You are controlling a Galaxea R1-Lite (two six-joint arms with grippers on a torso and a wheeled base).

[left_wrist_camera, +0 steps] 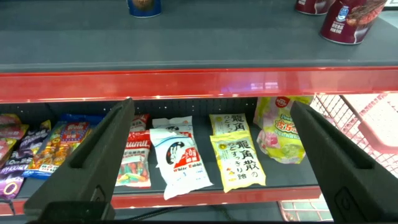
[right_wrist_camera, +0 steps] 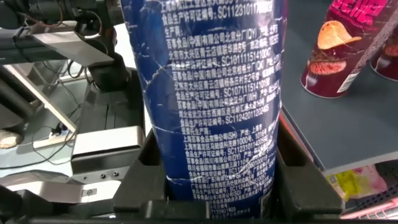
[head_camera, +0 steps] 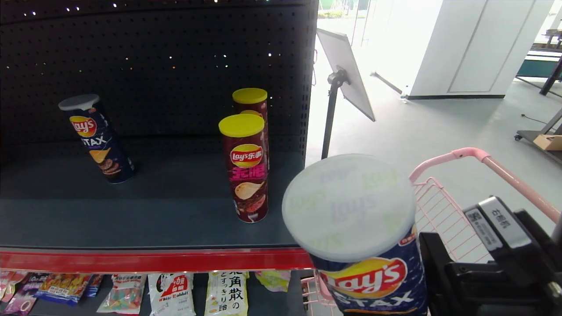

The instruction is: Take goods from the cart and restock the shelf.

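Fingers [right_wrist_camera: 140, 177] of the right gripper [right_wrist_camera: 217, 165] are clamping the blue chip can [head_camera: 364, 245] low on its body. They are holding it upright, long axis vertical and lid uppermost, just off the right front corner of the shelf [head_camera: 153, 206] and by the pink cart [head_camera: 472, 153]. The bare shelf board is lying ahead and to the robot's left of the can, with two maroon cans [head_camera: 246, 171] standing nearest and a second blue can [head_camera: 99, 140] well apart at the far left, so the right arm is looking best placed to set it down. The left gripper [left_wrist_camera: 211, 155] is hanging spread and empty, facing snack bags [left_wrist_camera: 180, 162] one tier down.
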